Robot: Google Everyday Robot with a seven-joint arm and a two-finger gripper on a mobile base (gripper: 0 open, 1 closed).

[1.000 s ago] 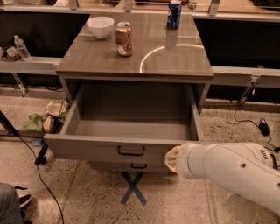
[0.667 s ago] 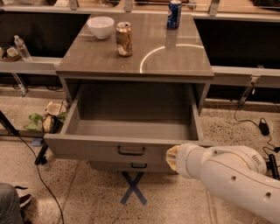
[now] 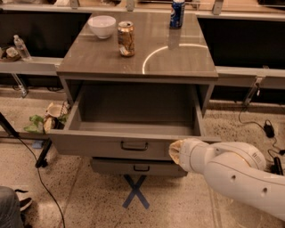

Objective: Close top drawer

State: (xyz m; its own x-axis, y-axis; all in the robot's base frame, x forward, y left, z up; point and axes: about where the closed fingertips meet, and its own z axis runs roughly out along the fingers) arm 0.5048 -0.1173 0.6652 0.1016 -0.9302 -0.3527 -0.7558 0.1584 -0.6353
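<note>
gripper [image 3: 174,152] at front of open top drawer [image 3: 89,144].

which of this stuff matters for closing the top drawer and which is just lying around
For the job: top drawer, standing open; its handle; gripper, at the right end of the drawer front.

Just lying about: white bowl, brown can and blue can on the cabinet top; lower drawer; blue X mark.

Nothing can be read on the blue can [image 3: 177,13] or the tan can [image 3: 126,38]; a blue X [image 3: 135,191] is marked on the floor [image 3: 89,202] below the bench's [image 3: 178,60] front edge, near the gripper [image 3: 174,152] at the top drawer's [image 3: 98,144] front.
</note>
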